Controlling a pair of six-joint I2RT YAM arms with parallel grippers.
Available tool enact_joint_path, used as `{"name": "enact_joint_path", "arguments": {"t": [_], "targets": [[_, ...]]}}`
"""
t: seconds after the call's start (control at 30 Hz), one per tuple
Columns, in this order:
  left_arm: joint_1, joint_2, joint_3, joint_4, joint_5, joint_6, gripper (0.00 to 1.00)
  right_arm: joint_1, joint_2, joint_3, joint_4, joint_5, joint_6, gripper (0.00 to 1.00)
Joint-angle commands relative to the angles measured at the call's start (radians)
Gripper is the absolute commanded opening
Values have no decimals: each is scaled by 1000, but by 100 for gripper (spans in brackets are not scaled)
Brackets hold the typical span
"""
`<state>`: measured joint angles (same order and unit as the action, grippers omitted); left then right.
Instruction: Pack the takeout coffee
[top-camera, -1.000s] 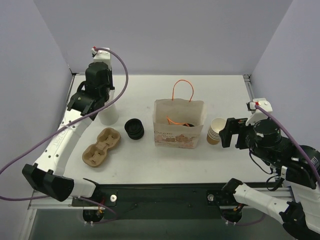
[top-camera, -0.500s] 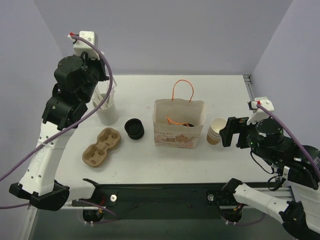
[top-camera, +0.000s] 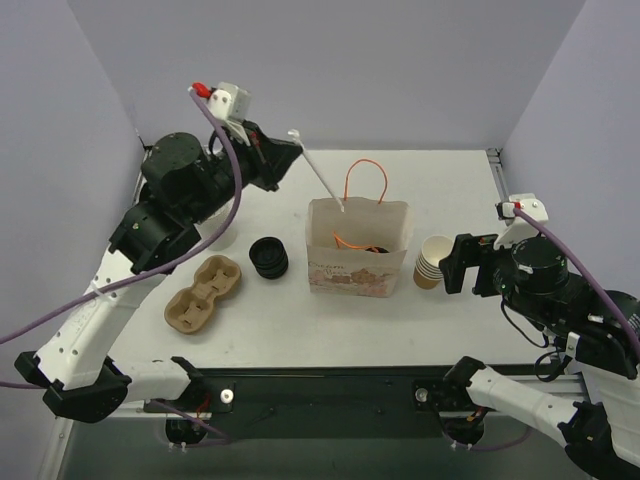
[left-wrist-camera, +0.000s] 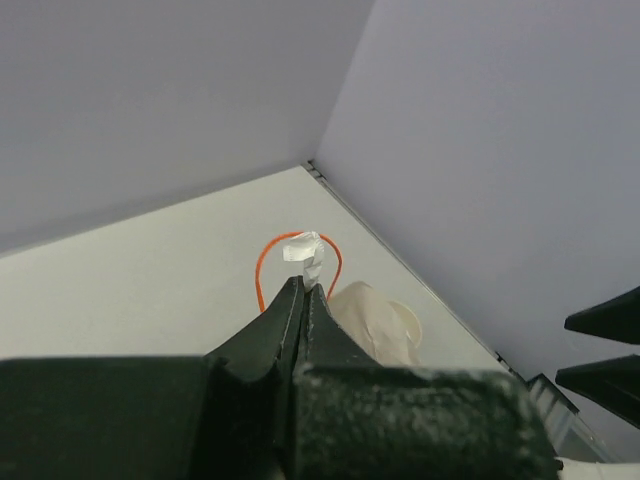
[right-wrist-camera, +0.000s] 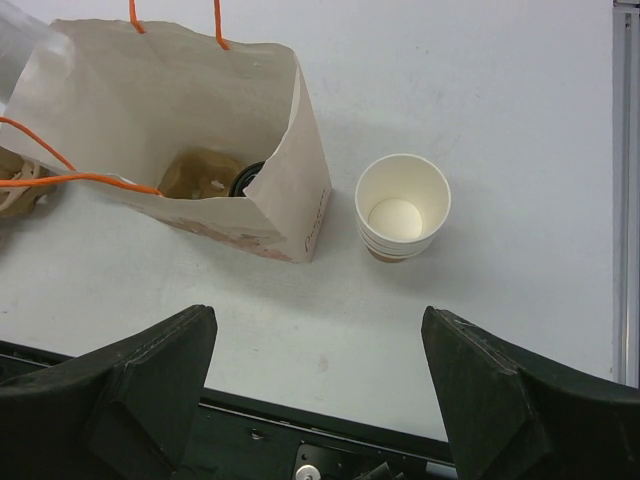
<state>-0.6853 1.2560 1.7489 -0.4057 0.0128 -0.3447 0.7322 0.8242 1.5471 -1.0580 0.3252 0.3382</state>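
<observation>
The takeout coffee, black lid just showing, seems packed in the paper bag ahead of the right gripper's empty, wide-apart jaws; the left gripper's jaws pinch a white straw above it, apparently left to drop in.

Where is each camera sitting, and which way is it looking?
Top camera: high behind the arms, looking down on the table; both arms show, the left gripper pinching a white stick.
Left wrist camera: on the left arm, looking along its shut fingers toward the far wall corner.
Right wrist camera: on the right arm, looking down past its open fingers at stacked cups.
Shared: all three see the paper bag.
</observation>
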Motion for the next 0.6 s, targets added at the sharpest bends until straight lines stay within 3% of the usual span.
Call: {"name": "enact_joint_path", "arguments": {"t": [0.0,0.23,0.43,0.47,0.5,0.57], "targets": [[-46,-12,-84,54,19,-42,0,-7,16,33,-2,14,-21,87],[-108,0,-262,71,-31,21,0,-7,-3,1,-5,15,7,87],[-99,60,-295,30,-105,116,1,-7,-10,-24,-13,0,53,87],[-97,69,-289,13,-106,113,10,-7,-13,-31,-16,2,61,87],[-95,69,-287,-1,-100,116,31,-7,-14,-48,-16,6,67,87],[-97,54,-285,-30,-100,125,58,-7,-13,-51,-33,23,82,87]]}}
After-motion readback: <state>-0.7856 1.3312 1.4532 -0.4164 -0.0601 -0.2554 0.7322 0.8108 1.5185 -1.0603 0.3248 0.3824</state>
